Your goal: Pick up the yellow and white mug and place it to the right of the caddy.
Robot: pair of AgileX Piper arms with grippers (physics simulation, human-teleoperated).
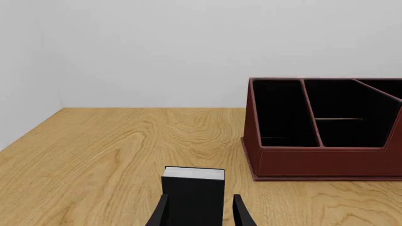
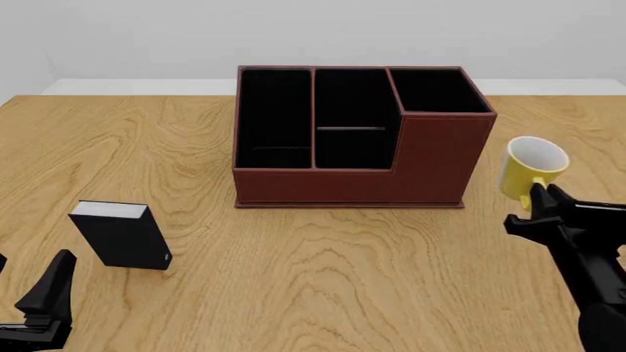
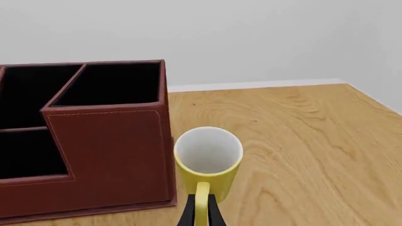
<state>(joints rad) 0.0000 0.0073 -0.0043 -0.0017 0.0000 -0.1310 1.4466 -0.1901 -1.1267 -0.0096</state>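
The yellow and white mug (image 2: 533, 165) is just right of the caddy (image 2: 357, 136), its white inside facing up and slightly toward the camera. My right gripper (image 2: 540, 199) is shut on the mug's yellow handle (image 3: 202, 197), holding it close beside the caddy's right wall (image 3: 107, 155). Whether the mug's base touches the table I cannot tell. The caddy is a reddish-brown box with four black compartments and a stepped front. My left gripper (image 2: 29, 275) is low at the near left, open, with nothing between its fingers (image 1: 242, 214).
A small black block with a white top (image 2: 122, 235) stands on the table just ahead of the left gripper and left of the caddy (image 1: 320, 132). The wooden table (image 2: 323, 279) ends at a white wall behind the caddy.
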